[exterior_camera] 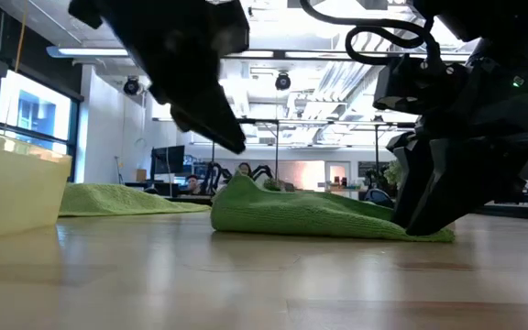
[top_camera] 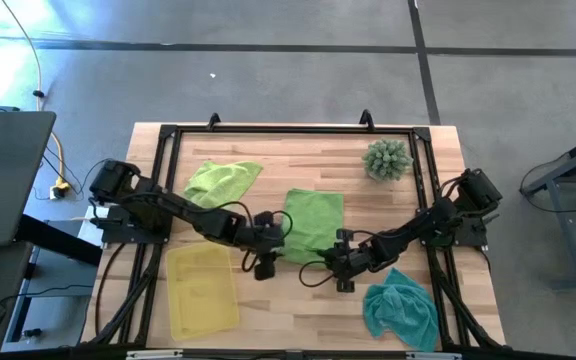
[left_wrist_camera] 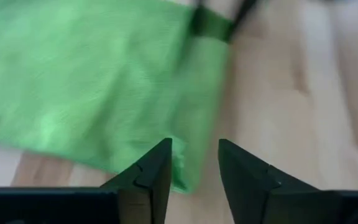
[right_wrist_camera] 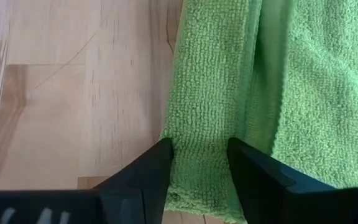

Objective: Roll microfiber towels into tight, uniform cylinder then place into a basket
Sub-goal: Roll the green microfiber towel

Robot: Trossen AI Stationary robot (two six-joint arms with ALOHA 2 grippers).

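While both my hands straddle the near edge of the middle lime towel (top_camera: 314,222), left hand (top_camera: 265,262) open beside its corner, right hand (right_wrist_camera: 199,165) open around its folded hem, I judge it soft and limp.

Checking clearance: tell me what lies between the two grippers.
The flat green towel: left gripper beside one corner, right gripper at the other, per the high view.
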